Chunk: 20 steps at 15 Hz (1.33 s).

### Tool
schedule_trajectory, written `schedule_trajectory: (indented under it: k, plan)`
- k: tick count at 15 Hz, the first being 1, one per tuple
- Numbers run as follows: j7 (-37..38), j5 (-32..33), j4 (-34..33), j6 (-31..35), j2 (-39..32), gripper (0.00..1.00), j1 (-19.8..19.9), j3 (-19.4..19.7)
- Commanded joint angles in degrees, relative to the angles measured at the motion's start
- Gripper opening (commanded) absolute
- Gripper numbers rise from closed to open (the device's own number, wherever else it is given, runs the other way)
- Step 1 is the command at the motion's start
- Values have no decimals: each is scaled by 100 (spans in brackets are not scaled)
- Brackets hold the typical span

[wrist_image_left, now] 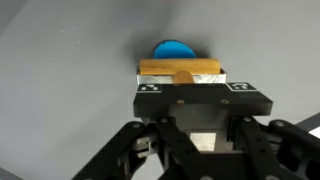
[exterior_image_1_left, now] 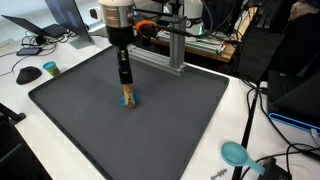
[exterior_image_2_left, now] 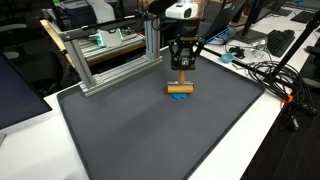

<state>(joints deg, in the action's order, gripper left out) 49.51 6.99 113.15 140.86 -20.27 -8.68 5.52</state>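
Directly under the gripper [exterior_image_1_left: 124,82], midway across the grey mat [exterior_image_1_left: 180,115]: wooden roller [exterior_image_1_left: 128,97] touching a blue disc [wrist_image_left: 173,49], long axis crosswise in the wrist view, finger spread impossible to tell.

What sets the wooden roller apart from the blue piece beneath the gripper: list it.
The wooden roller is tan and straight-edged; the blue piece is rounded. In both exterior views the wooden roller sits on top, the blue piece beneath it on the grey mat. Both lie directly under the gripper.
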Motion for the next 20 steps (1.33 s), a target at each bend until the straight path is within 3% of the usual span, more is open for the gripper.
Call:
schedule_trajectory:
  k: [1,20]
  plan:
    - [-145,-56,-217,144,-387,22,95,-49]
    - [-676,-363,-393,126,-561,22,242,-41]
